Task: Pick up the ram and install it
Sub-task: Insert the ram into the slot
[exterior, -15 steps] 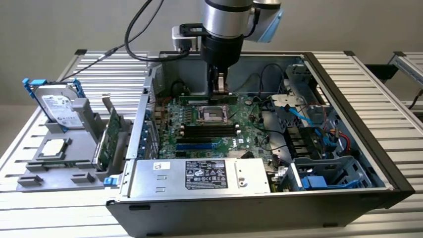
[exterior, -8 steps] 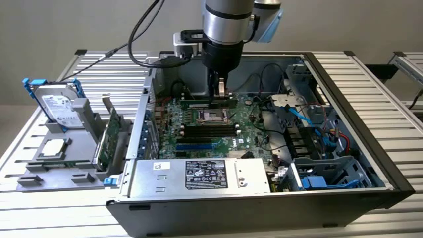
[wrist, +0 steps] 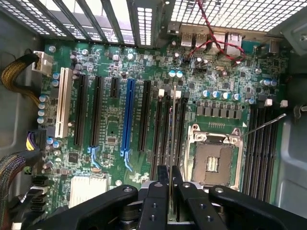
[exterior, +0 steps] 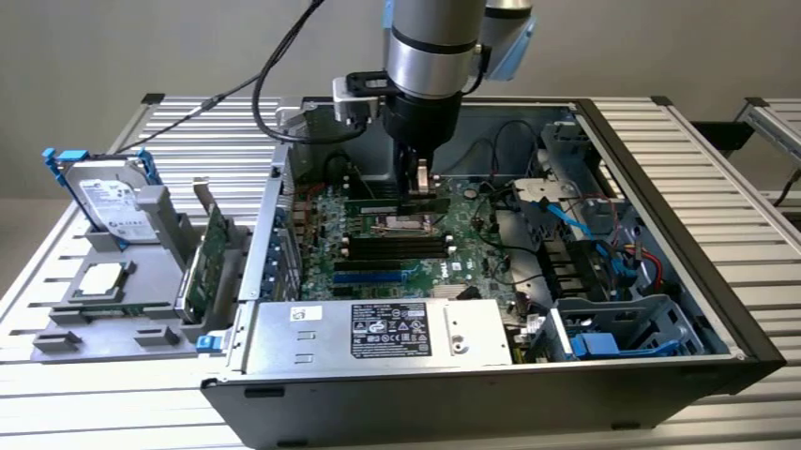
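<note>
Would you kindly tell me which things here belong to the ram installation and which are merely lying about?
In the job: the ram, held in the gripper; the black memory slots under it; the motherboard.
Lying about: the hard drive, the expansion card and the square silver chip, on the grey rack at the exterior view's left.

Power supply label (exterior: 388, 328): white and black panel, dense print and marks, none legible. Hard drive label (exterior: 105, 198): print illegible. Readable text: "DELL" on the motherboard.
</note>
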Tool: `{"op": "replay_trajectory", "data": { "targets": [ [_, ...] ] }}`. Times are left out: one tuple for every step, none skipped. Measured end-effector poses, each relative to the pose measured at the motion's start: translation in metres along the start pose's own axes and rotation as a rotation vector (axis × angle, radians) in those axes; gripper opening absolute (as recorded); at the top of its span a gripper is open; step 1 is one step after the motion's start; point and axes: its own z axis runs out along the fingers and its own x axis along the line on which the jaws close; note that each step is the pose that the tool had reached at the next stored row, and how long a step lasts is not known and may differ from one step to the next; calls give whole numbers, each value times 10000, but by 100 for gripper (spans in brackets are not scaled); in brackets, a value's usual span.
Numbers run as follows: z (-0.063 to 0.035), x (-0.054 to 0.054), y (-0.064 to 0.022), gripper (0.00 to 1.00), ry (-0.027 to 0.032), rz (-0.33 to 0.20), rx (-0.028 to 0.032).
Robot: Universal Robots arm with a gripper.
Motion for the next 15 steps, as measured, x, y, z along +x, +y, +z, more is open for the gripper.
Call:
{"op": "replay_trajectory", "data": {
  "targets": [
    [17, 0, -3, 14, 11, 1, -1],
    [37, 1, -8, 14, 28, 1, -2],
    [53, 2, -16, 14, 47, 2, -3],
    [67, 3, -28, 14, 67, 4, -5],
    [78, 5, -43, 14, 92, 6, -7],
    [89, 6, -58, 14, 118, 8, -10],
    [100, 8, -72, 14, 144, 10, -12],
    [111, 9, -82, 14, 170, 11, -14],
    [122, 10, -85, 14, 204, 14, -18],
    [130, 10, -86, 14, 243, 17, -21],
    [137, 10, -87, 14, 290, 20, -25],
    [143, 11, -88, 14, 340, 23, -29],
    [148, 11, -88, 14, 400, 26, -35],
    [153, 11, -89, 14, 459, 30, -41],
    [160, 11, -89, 14, 520, 35, -45]
  ]
}}
